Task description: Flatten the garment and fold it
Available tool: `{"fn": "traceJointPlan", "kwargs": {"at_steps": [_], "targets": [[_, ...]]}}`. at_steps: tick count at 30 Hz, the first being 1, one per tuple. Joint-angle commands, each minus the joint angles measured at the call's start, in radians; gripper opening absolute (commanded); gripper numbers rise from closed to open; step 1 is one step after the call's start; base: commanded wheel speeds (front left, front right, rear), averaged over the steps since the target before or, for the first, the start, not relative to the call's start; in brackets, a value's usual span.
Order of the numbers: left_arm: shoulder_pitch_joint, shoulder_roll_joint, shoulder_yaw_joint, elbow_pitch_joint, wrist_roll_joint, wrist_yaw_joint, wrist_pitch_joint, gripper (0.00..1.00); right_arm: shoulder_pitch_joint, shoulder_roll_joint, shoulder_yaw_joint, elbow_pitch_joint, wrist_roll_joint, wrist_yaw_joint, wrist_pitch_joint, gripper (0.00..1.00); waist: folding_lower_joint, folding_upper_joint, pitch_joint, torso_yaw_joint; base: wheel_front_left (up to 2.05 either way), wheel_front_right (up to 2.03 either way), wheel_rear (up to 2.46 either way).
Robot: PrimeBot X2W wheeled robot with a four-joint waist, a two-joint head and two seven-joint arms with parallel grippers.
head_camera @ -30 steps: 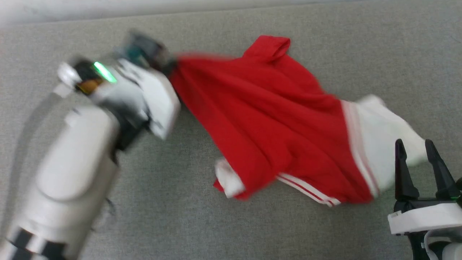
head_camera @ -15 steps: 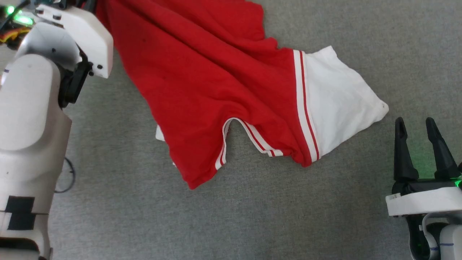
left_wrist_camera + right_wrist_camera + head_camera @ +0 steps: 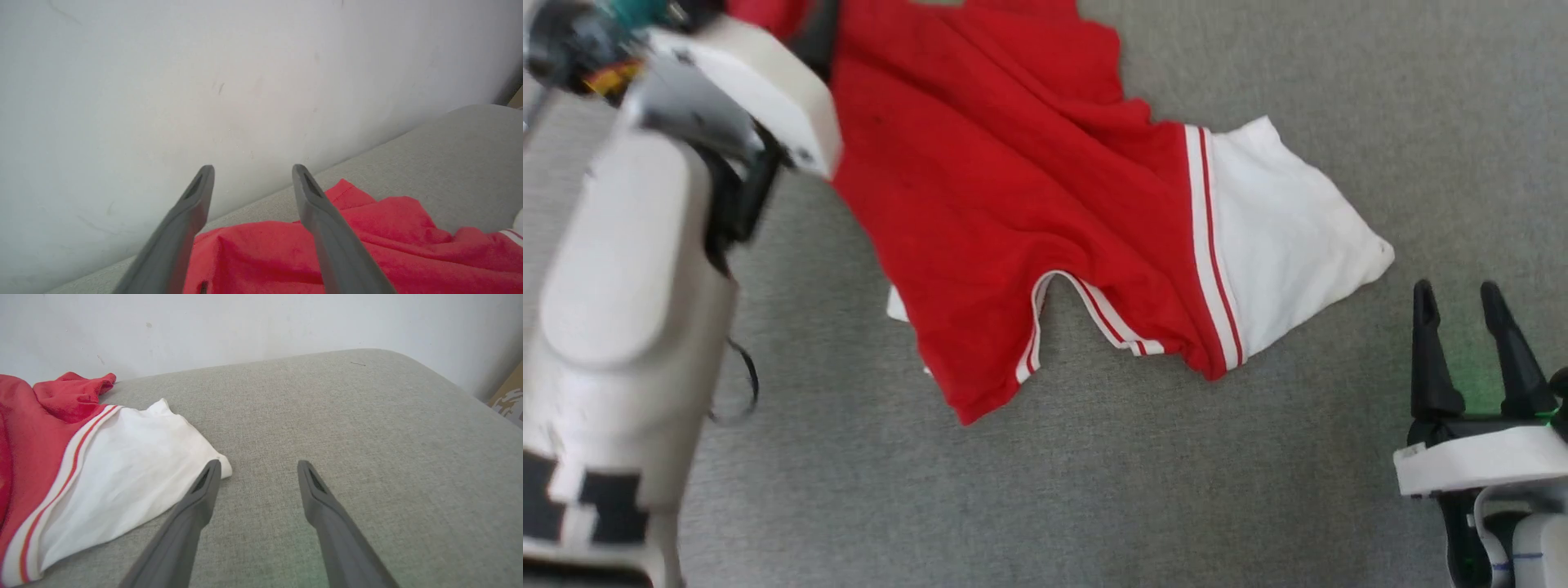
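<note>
Forearm comes first on your left: the pale left forearm (image 3: 613,269) rises up the head view, blurred, with its wrist at the top edge beside the red cloth. From there you cannot quite tell whether it touches the fabric. In the left wrist view the left gripper (image 3: 253,173) has its two dark fingers spread apart with nothing between them. They point at a white wall (image 3: 163,81), and crumpled red cloth lies below them.

Moving right, the garment (image 3: 1013,188) lies on the grey fabric surface (image 3: 1176,490). It runs from the top left of the head view down toward the right. Its bright red body is not flat, and long diagonal folds cross it. At its lower edge a curved collar trim (image 3: 1094,306), striped white and red, arches open so that grey shows through. A sliver of white (image 3: 897,306) peeks from under the red at the lower left. Further right, a striped band (image 3: 1213,245) of white, red and white joins the body to a white sleeve (image 3: 1282,229). That sleeve lies spread fairly smooth, with its corner pointing right.

At the far right, the right gripper (image 3: 1457,287) sits low over the grey surface. Its fingers are parted and hold nothing. In the right wrist view the right gripper (image 3: 259,463) has one fingertip just beside the sleeve's corner.
</note>
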State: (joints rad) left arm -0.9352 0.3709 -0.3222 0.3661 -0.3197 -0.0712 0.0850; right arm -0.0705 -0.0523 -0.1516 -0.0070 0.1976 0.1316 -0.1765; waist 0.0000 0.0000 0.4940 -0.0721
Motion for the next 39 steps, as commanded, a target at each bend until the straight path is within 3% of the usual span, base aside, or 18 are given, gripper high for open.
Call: {"fn": "traceJointPlan", "kwargs": {"at_steps": [1,8,13,19,27,28,29,35,39], "targets": [[0.069,-0.003,-0.009,-0.07,-0.017,-0.003,0.03,1.0,0.018,0.002,-0.001,0.008,-0.001,-0.001,0.005,1.0,0.0,0.0,-0.119,0.073,0.0,0.0,0.0],[0.319,-0.034,-0.108,-0.334,-0.049,0.037,0.209,1.0,0.066,0.002,-0.006,0.012,0.012,-0.001,0.024,1.0,0.0,0.0,-0.202,0.098,0.0,0.0,0.0],[0.475,-0.055,-0.227,-0.428,-0.031,0.05,0.286,1.0,0.09,0.002,-0.011,0.003,0.021,-0.001,0.031,1.0,0.0,0.0,-0.208,0.099,0.0,0.0,0.0],[0.575,-0.034,-0.349,-0.377,0.052,0.054,0.322,1.0,0.094,0.002,-0.013,0.0,0.022,-0.001,0.039,1.0,0.0,0.0,-0.2,0.095,0.0,0.0,0.0],[0.57,-0.038,-0.374,-0.231,0.107,0.091,0.286,1.0,0.089,0.002,-0.012,-0.003,0.018,-0.001,0.046,1.0,0.0,0.0,-0.199,0.093,0.0,0.0,0.0],[0.565,-0.041,-0.372,-0.217,0.108,0.095,0.27,0.39,0.089,0.002,-0.012,-0.003,0.018,-0.001,0.048,1.0,0.0,0.0,-0.201,0.093,0.0,0.0,0.0],[0.562,-0.05,-0.366,-0.208,0.101,0.097,0.252,0.0,0.089,0.002,-0.011,-0.004,0.017,-0.001,0.049,1.0,0.0,0.0,-0.203,0.093,0.0,0.0,0.0],[0.533,-0.087,-0.329,-0.24,0.066,0.109,0.168,0.0,0.101,0.002,-0.018,-0.002,0.014,-0.001,0.054,1.0,0.0,0.0,-0.235,0.101,0.0,0.0,0.0],[0.494,-0.112,-0.35,-0.32,0.068,0.084,0.149,0.0,0.115,0.002,-0.015,0.0,0.016,-0.001,0.06,1.0,0.0,0.0,-0.267,0.111,0.0,0.0,0.0]]}}
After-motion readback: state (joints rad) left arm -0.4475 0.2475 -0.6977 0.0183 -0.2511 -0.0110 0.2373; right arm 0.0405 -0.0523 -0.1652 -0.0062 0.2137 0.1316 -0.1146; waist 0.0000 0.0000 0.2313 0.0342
